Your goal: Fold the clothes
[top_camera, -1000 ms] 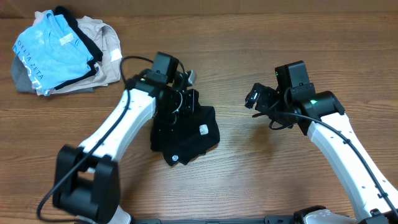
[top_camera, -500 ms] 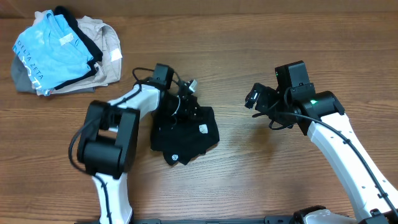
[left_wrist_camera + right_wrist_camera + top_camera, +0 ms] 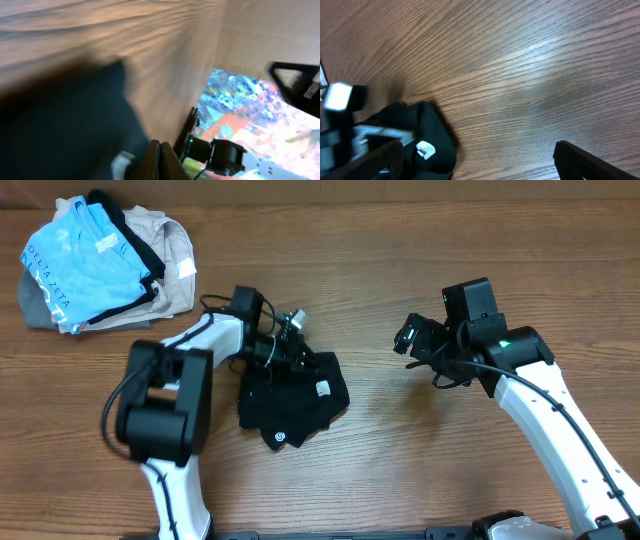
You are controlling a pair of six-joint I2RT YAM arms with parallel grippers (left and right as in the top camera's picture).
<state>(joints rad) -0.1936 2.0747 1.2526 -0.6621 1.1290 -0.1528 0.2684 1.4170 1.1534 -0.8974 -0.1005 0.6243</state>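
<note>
My left gripper [image 3: 294, 350] is pressed fully shut at the edge of the black T-shirt [image 3: 292, 398], which lies bunched just under and beside my tips (whether any cloth is actually pinched, I cannot tell). My right gripper [image 3: 412, 338] gapes wide and empty, well apart from it. If I lift with only a thin nip, the fabric could slip free and the bundle slump open.

My left gripper [image 3: 300, 358] moves down, its arm folds in closer; black shirt [image 3: 295, 405] sits slightly further left.
</note>
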